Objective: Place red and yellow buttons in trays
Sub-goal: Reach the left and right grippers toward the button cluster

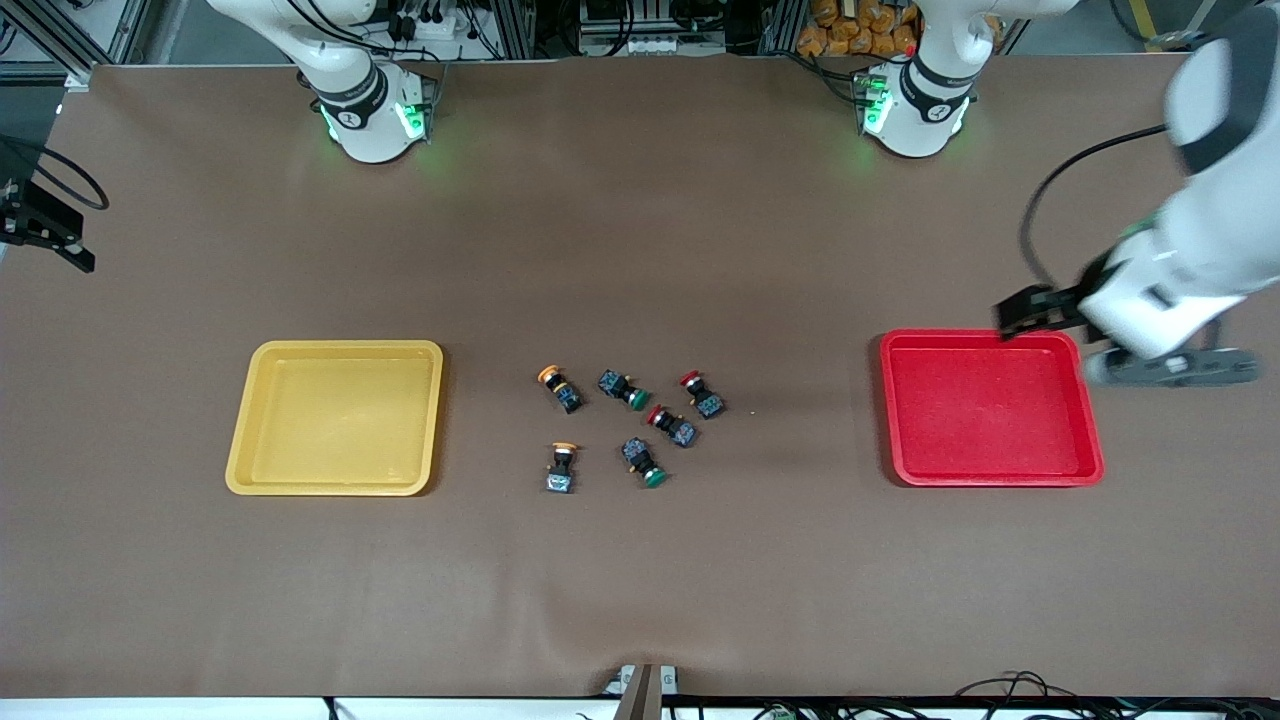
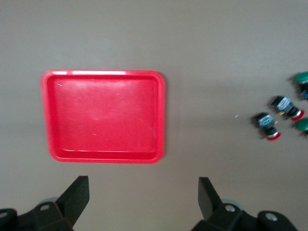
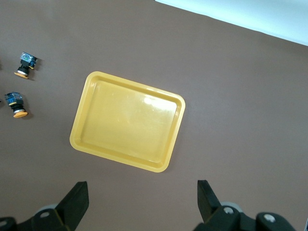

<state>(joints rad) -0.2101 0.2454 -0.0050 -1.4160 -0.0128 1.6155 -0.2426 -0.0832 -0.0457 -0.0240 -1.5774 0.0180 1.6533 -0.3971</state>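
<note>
Two red buttons and two yellow buttons lie on their sides mid-table, between the yellow tray and the red tray. Both trays hold nothing. My left gripper hangs open high over the table beside the red tray, on its edge toward the robots' bases. The left wrist view also catches the red buttons. My right gripper is open and holds nothing, high beside the yellow tray. The right wrist view shows the yellow buttons.
Two green-capped switches lie among the buttons. The brown table mat stretches bare toward the front camera. The right arm's hand barely shows at the front view's edge.
</note>
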